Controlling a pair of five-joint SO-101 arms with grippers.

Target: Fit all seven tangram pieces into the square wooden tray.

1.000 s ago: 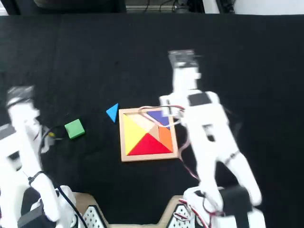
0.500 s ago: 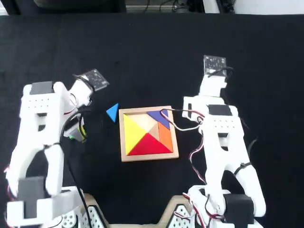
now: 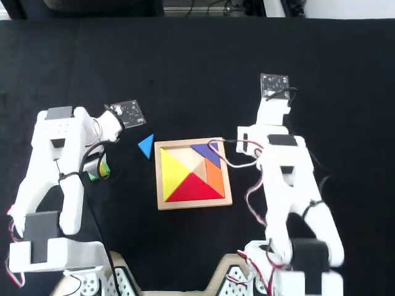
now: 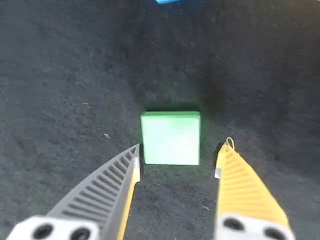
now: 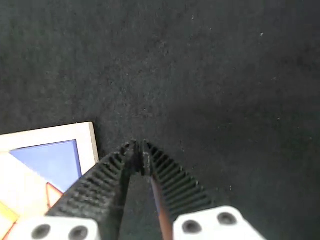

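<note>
the left pincer [image 4: 182, 147] hangs released over the black table [image 3: 185, 68], its fingers just beside the near corners of the green square [image 4: 170, 138], which lies flat well left of the wooden tray [image 3: 194, 204]. a blue triangle [image 3: 146, 145] lies just off the tray's far left corner. yellow, red, orange, blue and pale pieces sit inside the tray. the right pincer [image 5: 138, 147] is clenched on nothing beside the tray's far right corner.

Robotics test bench, lab-type setting.
Black-draped table [image 3: 197, 61], two white arms [image 3: 284, 179] with exposed wiring [image 3: 250, 206], loose cables [image 3: 233, 7] at upper edge.
</note>
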